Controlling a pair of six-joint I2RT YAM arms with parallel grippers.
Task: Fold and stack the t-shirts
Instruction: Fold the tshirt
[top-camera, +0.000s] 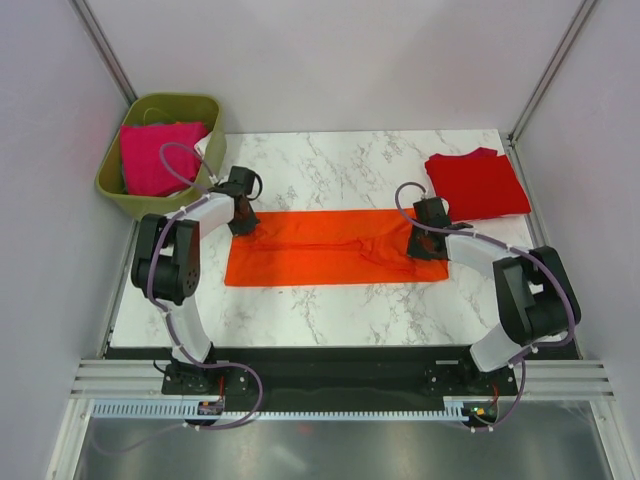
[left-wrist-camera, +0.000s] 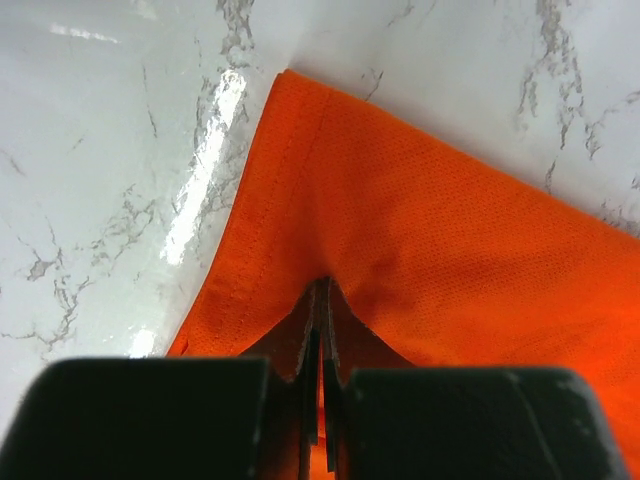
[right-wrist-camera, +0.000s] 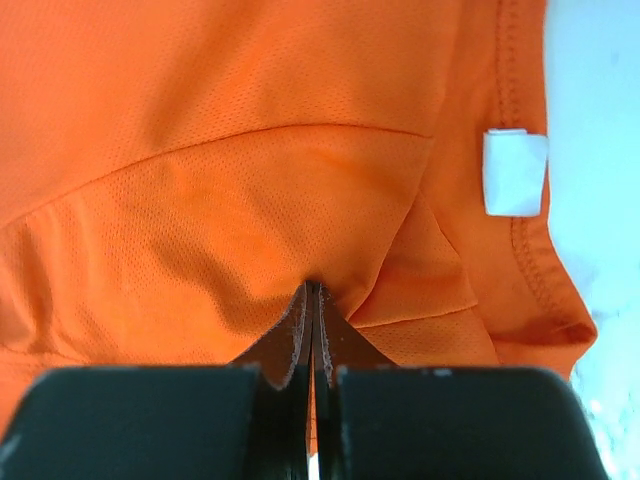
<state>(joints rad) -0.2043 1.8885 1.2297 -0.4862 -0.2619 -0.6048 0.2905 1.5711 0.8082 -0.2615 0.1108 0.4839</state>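
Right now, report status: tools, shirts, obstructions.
Both shut on orange mesh cloth t-shirt: left tool at left end, right tool at right end. Folded red cloth t-shirt far right. Third, magenta cloth t-shirt, in olive-green plastic bin. Nothing blocking.

the orange soft cloth t-shirt (top-camera: 330, 250) is a bright solid orange all over. the wrist views show a fine dotted mesh weave and stitching in the same orange. a small white sewn-in label (right-wrist-camera: 515, 172) stands pale against it. the red folded cloth t-shirt (top-camera: 478, 184) is a plain deep red. the magenta pink cloth t-shirt (top-camera: 155, 158) is an unbroken pink, and the olive-green plastic bin (top-camera: 110, 185) is a dull yellowish green. the white marble-look table top (top-camera: 340, 165) carries thin grey veins. the left gripper (left-wrist-camera: 318, 300) and right gripper (right-wrist-camera: 312, 300) are matt black. the jointed robot arms (top-camera: 205, 212) are white and black, with purple cables (top-camera: 397, 200).
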